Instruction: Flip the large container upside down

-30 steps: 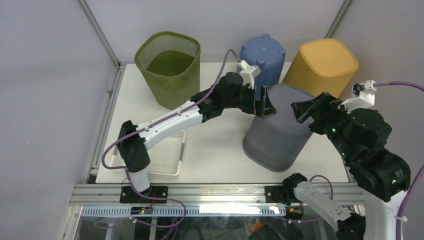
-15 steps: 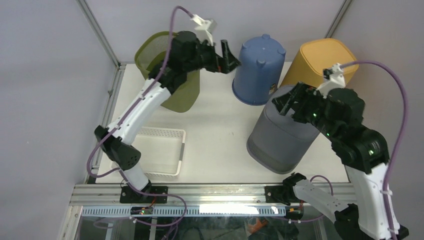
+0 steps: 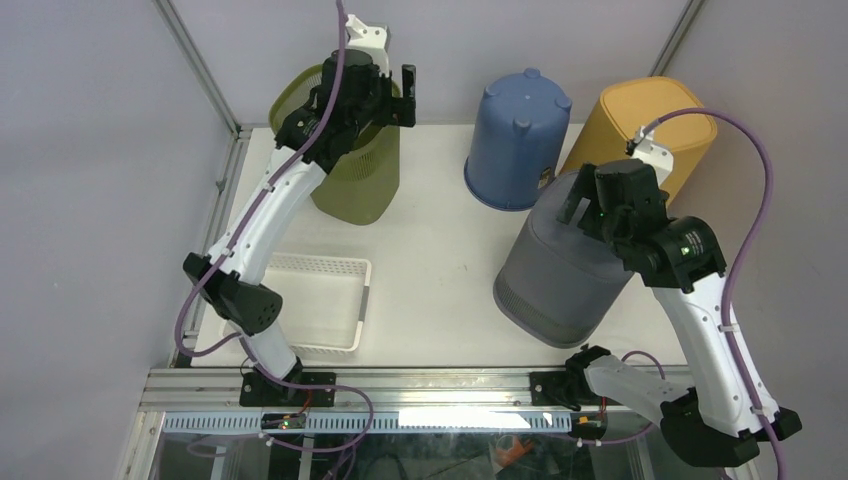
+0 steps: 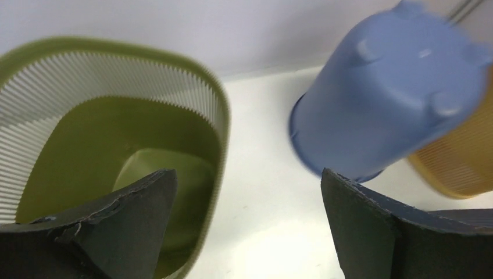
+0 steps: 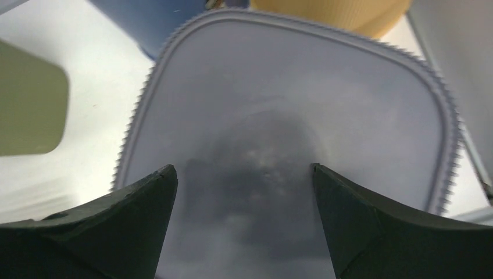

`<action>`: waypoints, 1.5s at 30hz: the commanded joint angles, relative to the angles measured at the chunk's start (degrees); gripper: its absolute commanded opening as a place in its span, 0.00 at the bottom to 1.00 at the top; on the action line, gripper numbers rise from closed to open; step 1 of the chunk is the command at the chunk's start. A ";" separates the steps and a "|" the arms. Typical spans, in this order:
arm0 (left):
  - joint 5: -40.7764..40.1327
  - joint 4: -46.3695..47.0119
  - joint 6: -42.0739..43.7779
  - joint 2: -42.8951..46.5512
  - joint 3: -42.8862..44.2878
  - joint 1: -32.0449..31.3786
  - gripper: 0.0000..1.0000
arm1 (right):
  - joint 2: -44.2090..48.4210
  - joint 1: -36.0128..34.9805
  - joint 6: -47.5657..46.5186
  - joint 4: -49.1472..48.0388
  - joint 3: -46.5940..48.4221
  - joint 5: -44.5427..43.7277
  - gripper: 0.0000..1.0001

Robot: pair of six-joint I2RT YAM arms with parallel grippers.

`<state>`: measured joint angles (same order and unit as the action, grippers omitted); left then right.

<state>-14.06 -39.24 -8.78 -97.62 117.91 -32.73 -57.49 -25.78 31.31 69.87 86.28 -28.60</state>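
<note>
Large container: the grey container (image 3: 560,285) stands on the table (image 3: 440,270) at the right front, wide mouth down and closed base up. In the right wrist view the base fills the frame as a flat panel with a ribbed rim.
Right gripper (image 5: 243,168): positioned directly above the upturned grey base. The jaws are spread wide and nothing is between them. Both dark fingers (image 5: 372,232) frame the base panel. Whether they touch it cannot be told.
Left gripper (image 4: 247,192): raised high at the far left, over the right rim of the green basket (image 3: 360,190). The jaws are spread wide and hold nothing. The fingers (image 4: 116,232) are clear of every object.
Green basket: upright, mouth up, mesh walls, at the far left corner of the table.
Blue container (image 3: 515,135): inverted, small feet on its base pointing up. It stands at the far centre, just behind the grey container.
Yellow container (image 3: 650,125): inverted, at the far right, just behind the grey container and beside the blue one.
White tray (image 3: 300,260): flat on the table at the near left, well apart from the grey container.
</note>
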 commanded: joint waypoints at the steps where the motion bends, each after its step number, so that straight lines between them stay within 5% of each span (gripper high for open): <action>1: -3.41 -5.56 4.56 -3.13 0.52 2.61 0.99 | 0.61 1.39 1.27 4.97 2.57 -9.50 0.91; 15: 6.33 -10.59 3.82 -7.03 0.83 6.48 0.98 | 1.09 8.64 -0.35 9.55 2.21 -16.14 0.97; 21: 8.37 -10.57 3.53 -7.19 0.92 6.59 0.74 | 0.40 13.88 -4.43 10.26 2.88 -17.99 0.97; 26: 9.48 -10.60 3.24 -6.62 0.83 6.56 0.38 | -1.98 17.91 -8.06 10.62 9.98 -17.87 0.98; 31: 9.64 -10.41 2.49 -5.73 1.44 6.62 0.01 | -6.52 18.05 -10.26 10.78 27.63 1.45 0.93; 34: 13.01 -10.32 0.92 -4.51 4.00 6.67 0.00 | -8.22 18.04 -10.65 5.37 33.23 21.46 0.92; 39: 19.55 -6.47 -3.73 0.13 6.72 6.69 0.00 | -9.52 17.46 -0.63 -10.42 26.66 47.52 0.91; 42: 20.07 -4.32 -6.40 3.48 6.14 7.08 0.00 | -7.29 9.45 5.41 -21.97 17.65 46.22 0.91; 45: 21.07 -3.49 -8.80 6.03 5.91 8.06 0.00 | -12.17 -1.32 4.16 -20.09 17.48 36.13 0.91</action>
<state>1.91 -51.33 -11.73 -100.31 120.40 -25.74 -64.86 -17.04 32.25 57.84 105.03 8.08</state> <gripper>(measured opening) 0.037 0.913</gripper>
